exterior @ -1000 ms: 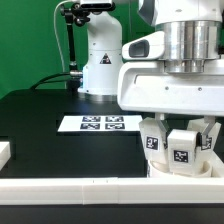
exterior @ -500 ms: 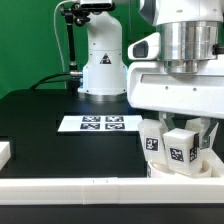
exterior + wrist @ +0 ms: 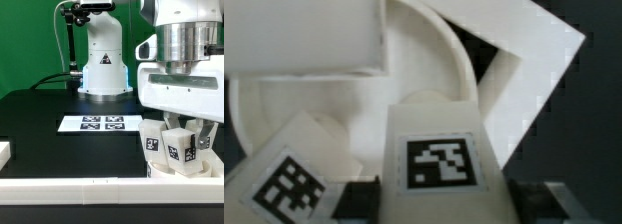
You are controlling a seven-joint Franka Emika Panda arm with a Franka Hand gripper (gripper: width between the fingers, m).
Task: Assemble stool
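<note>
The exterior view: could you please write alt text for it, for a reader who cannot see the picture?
A robot arm's gripper is lowered over tagged white stool legs on the round seat at the exterior view's right. A marker board lies on the black table, behind a white rail.

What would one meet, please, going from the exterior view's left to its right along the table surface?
White block at the edge → marker board → tagged stool legs under the end effector.
</note>
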